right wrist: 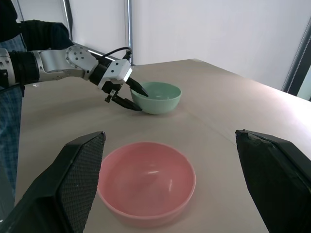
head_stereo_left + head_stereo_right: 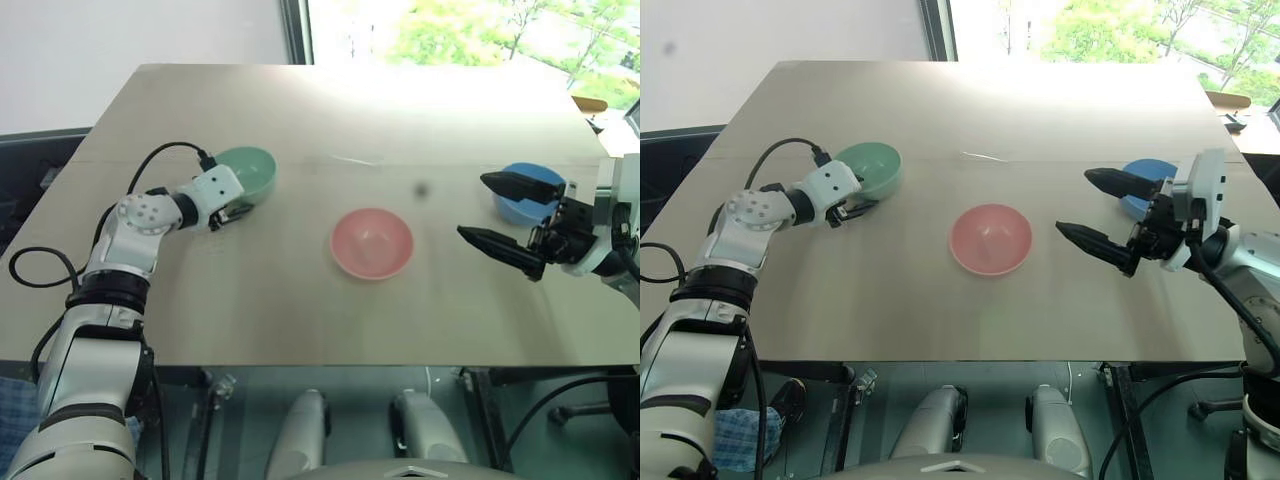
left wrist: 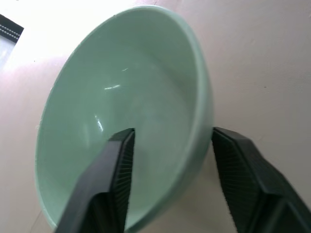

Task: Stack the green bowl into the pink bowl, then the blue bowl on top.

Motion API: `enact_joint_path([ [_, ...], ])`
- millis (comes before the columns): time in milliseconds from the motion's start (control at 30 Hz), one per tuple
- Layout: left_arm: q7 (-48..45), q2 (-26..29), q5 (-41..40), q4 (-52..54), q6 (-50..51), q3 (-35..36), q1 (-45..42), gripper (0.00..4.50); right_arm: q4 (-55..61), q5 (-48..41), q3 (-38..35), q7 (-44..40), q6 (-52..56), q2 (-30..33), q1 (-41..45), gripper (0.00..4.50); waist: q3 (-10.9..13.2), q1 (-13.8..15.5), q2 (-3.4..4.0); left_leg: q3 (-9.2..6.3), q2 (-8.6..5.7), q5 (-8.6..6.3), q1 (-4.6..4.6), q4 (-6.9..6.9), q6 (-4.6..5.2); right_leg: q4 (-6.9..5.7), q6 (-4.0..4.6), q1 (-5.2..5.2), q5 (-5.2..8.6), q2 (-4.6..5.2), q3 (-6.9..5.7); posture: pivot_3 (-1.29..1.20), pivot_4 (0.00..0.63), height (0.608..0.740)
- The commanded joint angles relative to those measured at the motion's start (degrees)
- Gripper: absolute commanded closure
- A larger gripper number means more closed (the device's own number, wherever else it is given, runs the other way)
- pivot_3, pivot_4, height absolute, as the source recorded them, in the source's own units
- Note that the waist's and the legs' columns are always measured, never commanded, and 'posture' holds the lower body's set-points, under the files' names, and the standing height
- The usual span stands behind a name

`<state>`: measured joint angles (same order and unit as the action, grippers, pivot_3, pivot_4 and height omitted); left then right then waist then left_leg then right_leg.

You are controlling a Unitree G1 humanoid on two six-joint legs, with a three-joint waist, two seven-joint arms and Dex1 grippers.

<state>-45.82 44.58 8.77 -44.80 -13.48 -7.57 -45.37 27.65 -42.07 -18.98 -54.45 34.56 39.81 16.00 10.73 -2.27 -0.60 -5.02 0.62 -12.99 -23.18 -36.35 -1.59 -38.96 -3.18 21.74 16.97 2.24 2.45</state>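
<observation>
Your L end effector [image 3: 170, 160] is at the green bowl [image 2: 246, 172], on the table's [image 2: 300, 110] left side. In the L wrist view its fingers straddle the bowl's near wall: one finger [image 3: 114, 179] sits inside the bowl, the other outside against the table surface. Jaws are part-closed around the rim, but a gap shows between the inner finger and the wall, so you can't confirm a firm grip. The bowl rests upright on the table.

The pink bowl [image 2: 372, 242] sits upright and empty near table centre, well apart from the green bowl. Nothing is stacked in it.

The blue bowl [image 2: 1145, 185] is on the right side of the table, partly hidden behind your R end effector [image 2: 505, 215].

Your R end effector is released: jaws spread wide, grasping nothing. It hovers above the table between the pink and blue bowls, pointing toward table centre. In the R wrist view its two fingers frame the pink bowl, w/ the green bowl and L arm beyond.

A person's dark sleeve [image 1: 34, 31] shows at the edge of the R wrist view, behind the L arm.
</observation>
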Motion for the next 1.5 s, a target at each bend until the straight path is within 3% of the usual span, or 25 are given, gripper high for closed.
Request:
enact_joint_path([
  [33,-0.8,-0.3,-0.9,-0.6,-4.0,0.9,-1.4,3.66,-0.2,-0.9,0.0,0.4,-1.6,1.1,2.1,0.0,0.0,0.0,0.0,0.0,0.0,0.0,0.0,-0.01,0.0,-0.01,0.0,0.0,0.0,0.0,0.0,0.0,0.15,0.74],
  [100,-1.1,-0.4,-0.9,-0.4,-4.5,1.1,-1.3,4.46,-0.4,-1.0,0.3,0.3,-1.7,1.3,2.3,0.0,0.0,0.1,0.0,-0.01,0.0,0.0,0.0,-0.02,0.0,-0.02,0.0,0.0,0.0,0.0,-0.01,0.0,0.15,0.74],
  [333,-3.6,-0.9,-1.9,1.0,-6.9,1.6,-3.1,4.46,-0.9,-0.9,1.4,0.4,-2.1,1.4,2.8,0.0,0.0,0.0,0.0,-0.07,0.0,0.0,-0.16,-0.09,0.0,-0.02,0.0,0.09,0.0,0.0,-0.07,0.0,0.15,0.74],
  [567,-14.4,-5.9,-9.5,10.0,-8.2,0.8,-10.0,4.46,-2.0,-0.4,3.2,0.3,-2.6,1.4,4.3,0.0,0.0,0.6,-0.01,-0.29,-0.05,0.0,-0.58,-0.5,0.0,-0.1,-0.06,0.26,-0.04,0.02,-0.3,0.0,0.15,0.74],
  [700,-28.1,-9.3,-19.8,28.2,-0.4,-3.4,-8.3,4.46,-2.1,-0.7,3.6,0.6,-2.6,1.4,5.2,0.0,0.0,0.3,-0.01,-0.27,-0.06,0.0,-0.65,-0.64,0.0,-0.08,-0.12,0.25,-0.07,0.03,-0.26,0.0,0.15,0.74],
  [833,-35.0,-9.5,-26.1,39.0,7.0,-5.9,-4.9,4.46,-1.9,-0.5,3.8,1.3,-3.0,1.2,5.6,0.0,0.0,-0.4,0.02,-0.2,-0.03,0.0,-0.58,-0.62,0.0,-0.1,-0.11,0.25,-0.07,0.01,-0.16,0.0,0.15,0.74],
  [1000,-38.8,-8.6,-26.6,44.2,10.0,-7.5,-2.8,4.46,-0.6,-0.9,3.5,2.5,-3.0,1.0,4.6,0.0,0.0,-0.2,0.03,-0.17,0.04,0.0,-0.47,-0.79,0.01,-0.54,-0.1,0.3,-0.06,-0.12,-0.09,0.0,0.15,0.74],
  [1167,-40.2,-8.7,-25.3,42.7,9.5,-8.1,-3.0,4.46,0.4,-1.4,2.6,3.6,-3.1,1.0,3.0,0.0,0.0,0.1,0.03,-0.16,0.01,0.0,-0.48,-1.0,0.02,-0.72,-0.11,0.29,-0.06,-0.11,-0.07,0.0,0.15,0.74],
  [1267,-39.4,-9.8,-25.4,42.0,9.7,-7.6,-3.6,3.46,0.4,-1.5,2.7,3.9,-3.3,1.1,2.7,0.0,0.0,0.1,0.02,-0.16,0.01,0.0,-0.49,-1.0,0.02,-0.72,-0.11,0.3,-0.06,-0.11,-0.06,0.0,0.15,0.74],
  [1400,-35.5,-11.9,-23.8,39.8,7.2,-5.8,-4.6,1.8,0.3,-1.7,2.8,4.1,-3.6,1.2,2.5,0.0,0.0,0.1,0.02,-0.16,0.01,0.0,-0.49,-1.0,0.02,-0.72,-0.11,0.3,-0.06,-0.11,-0.07,0.0,0.15,0.74],
  [1500,-33.0,-12.2,-27.0,40.6,12.6,-3.3,-3.9,0.67,0.1,-1.5,2.9,4.0,-3.7,1.5,2.3,0.0,0.0,0.0,0.02,-0.16,0.01,0.0,-0.49,-1.0,0.02,-0.71,-0.11,0.3,-0.06,-0.11,-0.06,0.0,0.15,0.74],
])
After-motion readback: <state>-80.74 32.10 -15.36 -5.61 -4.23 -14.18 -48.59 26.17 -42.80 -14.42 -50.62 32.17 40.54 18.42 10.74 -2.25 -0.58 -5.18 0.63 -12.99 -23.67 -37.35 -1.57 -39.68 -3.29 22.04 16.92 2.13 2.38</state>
